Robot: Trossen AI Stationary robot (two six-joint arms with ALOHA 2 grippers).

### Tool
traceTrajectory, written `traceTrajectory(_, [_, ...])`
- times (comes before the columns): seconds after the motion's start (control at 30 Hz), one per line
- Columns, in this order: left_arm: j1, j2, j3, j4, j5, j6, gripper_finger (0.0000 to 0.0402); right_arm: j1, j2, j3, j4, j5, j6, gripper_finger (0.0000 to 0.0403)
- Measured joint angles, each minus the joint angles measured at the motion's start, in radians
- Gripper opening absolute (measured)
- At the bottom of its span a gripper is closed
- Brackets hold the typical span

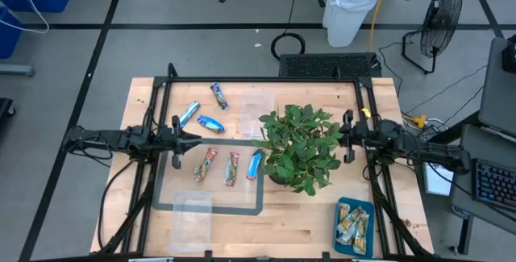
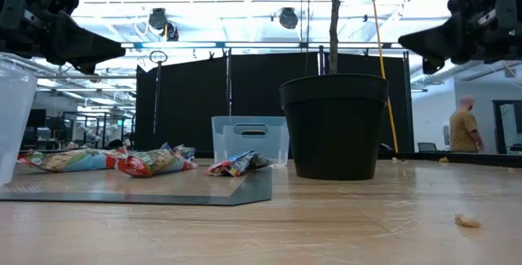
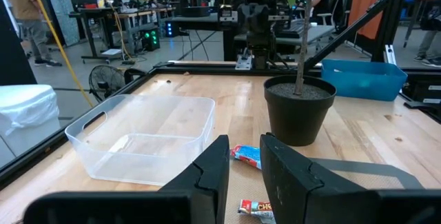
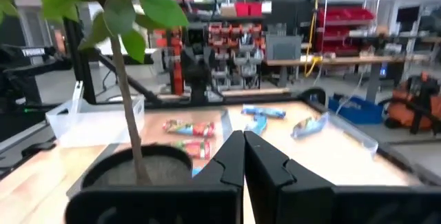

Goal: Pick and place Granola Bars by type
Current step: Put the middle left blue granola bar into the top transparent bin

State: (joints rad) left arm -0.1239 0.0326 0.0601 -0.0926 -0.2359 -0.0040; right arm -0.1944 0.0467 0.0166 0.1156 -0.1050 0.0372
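Note:
Three shiny blue bars (image 1: 211, 123) lie on the table beyond the grey mat, and a fourth blue bar (image 1: 255, 164) lies beside the plant. Two red-and-tan bars (image 1: 206, 164) rest flat on the mat next to it. Green-and-beige bars (image 1: 353, 223) lie in the teal tray (image 1: 339, 210). My left gripper (image 1: 196, 139) hovers over the mat's left part, level, with a narrow gap between its fingers (image 3: 244, 148). My right gripper (image 4: 243, 141) hangs shut behind the plant's right side, partly hidden by leaves in the high view.
A potted plant (image 1: 298, 145) stands between the two grippers, with its black pot (image 2: 334, 126) on the table. One clear tub (image 1: 258, 102) sits at the far side, another clear tub (image 1: 192, 214) at the near left. A black frame borders the table.

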Motion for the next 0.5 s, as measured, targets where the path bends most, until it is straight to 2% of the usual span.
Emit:
traceTrajectory(0.3, [0.0,0.0,0.0,0.0,0.0,0.0,0.0088,0.059,0.062,-0.001,0.005,-0.098,0.004,0.0])
traceTrajectory(0.5, [0.0,0.0,0.0,0.0,0.0,0.0,0.0088,0.149,0.061,-0.002,0.128,-0.311,0.042,0.0])
